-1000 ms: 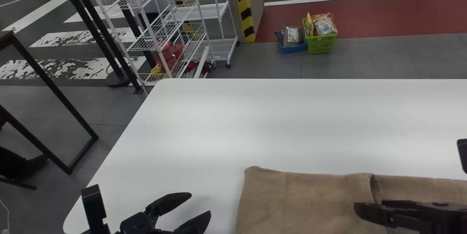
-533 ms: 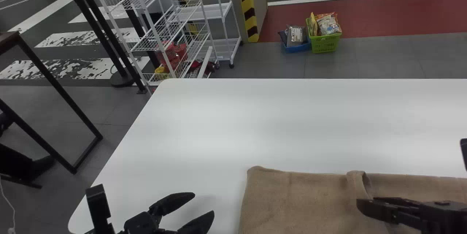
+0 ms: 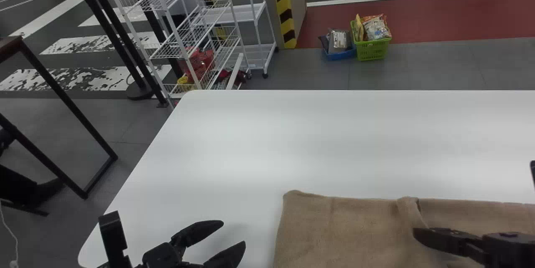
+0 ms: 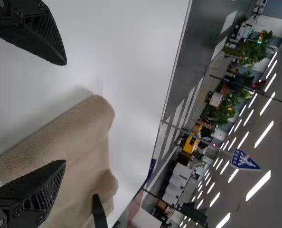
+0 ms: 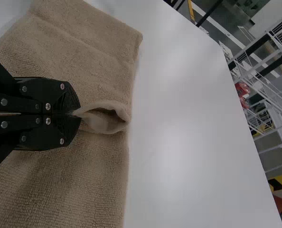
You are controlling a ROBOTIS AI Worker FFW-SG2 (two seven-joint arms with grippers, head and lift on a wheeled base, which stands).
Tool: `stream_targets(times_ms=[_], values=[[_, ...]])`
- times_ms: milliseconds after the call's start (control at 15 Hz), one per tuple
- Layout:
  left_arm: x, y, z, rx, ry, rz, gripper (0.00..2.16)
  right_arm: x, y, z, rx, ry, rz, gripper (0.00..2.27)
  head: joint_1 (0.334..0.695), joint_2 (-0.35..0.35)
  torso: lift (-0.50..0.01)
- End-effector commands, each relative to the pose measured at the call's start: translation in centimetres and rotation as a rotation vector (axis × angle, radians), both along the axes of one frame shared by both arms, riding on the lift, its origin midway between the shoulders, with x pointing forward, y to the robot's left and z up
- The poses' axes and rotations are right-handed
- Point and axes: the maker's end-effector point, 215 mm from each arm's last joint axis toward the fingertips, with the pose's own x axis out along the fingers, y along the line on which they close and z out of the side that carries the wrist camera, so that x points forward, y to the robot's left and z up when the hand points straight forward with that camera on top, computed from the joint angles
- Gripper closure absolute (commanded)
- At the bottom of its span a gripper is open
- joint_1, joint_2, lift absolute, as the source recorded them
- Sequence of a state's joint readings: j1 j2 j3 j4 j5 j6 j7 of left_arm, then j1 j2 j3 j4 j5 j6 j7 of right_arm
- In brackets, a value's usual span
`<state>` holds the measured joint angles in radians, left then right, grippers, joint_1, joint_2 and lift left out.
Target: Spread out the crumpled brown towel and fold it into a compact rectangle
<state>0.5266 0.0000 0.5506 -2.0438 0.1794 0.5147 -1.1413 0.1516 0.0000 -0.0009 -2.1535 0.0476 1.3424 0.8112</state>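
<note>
The brown towel [image 3: 342, 226] lies at the front right of the white table in the head view, with a raised fold across it. At that fold is my right gripper [image 3: 422, 238]; in the right wrist view the right gripper [image 5: 77, 114] is shut on the towel [image 5: 84, 52], pinching the fold into a small loop. My left gripper [image 3: 234, 238] stands open to the left of the towel, apart from it. In the left wrist view, the left gripper [image 4: 60, 111] has its fingers spread, with the towel [image 4: 70, 142] beyond them.
The white table [image 3: 292, 142] extends beyond the towel, its rounded left corner near a wire rack [image 3: 200, 38]. Farther back on the floor stand a green basket [image 3: 371, 50] and a blue one [image 3: 340, 54]. A dark-legged table [image 3: 62, 92] is at the far left.
The right gripper has shifted slightly to the right in the head view, and the towel's raised fold has changed shape. The left gripper has kept its place over the last half second.
</note>
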Motion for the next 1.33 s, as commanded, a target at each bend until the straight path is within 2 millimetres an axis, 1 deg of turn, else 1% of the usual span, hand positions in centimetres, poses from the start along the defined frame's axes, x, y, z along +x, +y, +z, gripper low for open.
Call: stream_targets(times_ms=[0,133,267,333,467,600,800,933,1067,1267], values=[[0.0,-0.1,0.0,-0.003,0.0,0.0,0.08,0.4,0.4,1.7,0.044,-0.035,0.003,1.42,0.695,0.315,-0.127],[0.0,-0.1,0.1,-0.002,-0.003,-0.001,0.08,0.8,0.2,3.1,0.063,-0.068,-0.004,1.42,0.695,0.316,-0.127],[0.0,0.0,0.2,0.0,-0.004,0.0,0.08,0.7,0.0,4.6,0.104,-0.081,-0.011,1.42,0.695,0.316,-0.127],[0.1,0.1,0.2,0.001,-0.005,0.001,0.08,0.3,-0.2,5.2,0.112,-0.083,-0.015,1.42,0.695,0.313,-0.127],[0.1,0.1,0.4,-0.001,-0.008,0.001,0.08,-0.4,-1.6,6.0,0.111,-0.087,-0.042,1.42,0.695,0.311,-0.127],[0.1,0.1,0.5,-0.002,-0.011,0.002,0.08,-0.7,-3.4,6.6,0.13,-0.084,-0.079,1.42,0.695,0.303,-0.127],[0.2,0.0,0.6,-0.001,-0.013,0.001,0.08,-1.5,-6.2,7.7,0.159,-0.088,-0.132,1.42,0.695,0.265,-0.127],[0.2,0.0,0.6,0.0,-0.015,0.001,0.08,-1.8,-7.6,7.4,0.156,-0.08,-0.159,1.42,0.695,0.243,-0.127],[0.2,-0.2,0.7,-0.002,-0.016,-0.004,0.08,-1.7,-8.7,6.6,0.153,-0.065,-0.185,1.42,0.695,0.212,-0.127],[0.2,-0.4,0.6,-0.004,-0.013,-0.007,0.08,-1.5,-10.5,6.1,0.15,-0.06,-0.225,1.42,0.695,0.183,-0.127]])
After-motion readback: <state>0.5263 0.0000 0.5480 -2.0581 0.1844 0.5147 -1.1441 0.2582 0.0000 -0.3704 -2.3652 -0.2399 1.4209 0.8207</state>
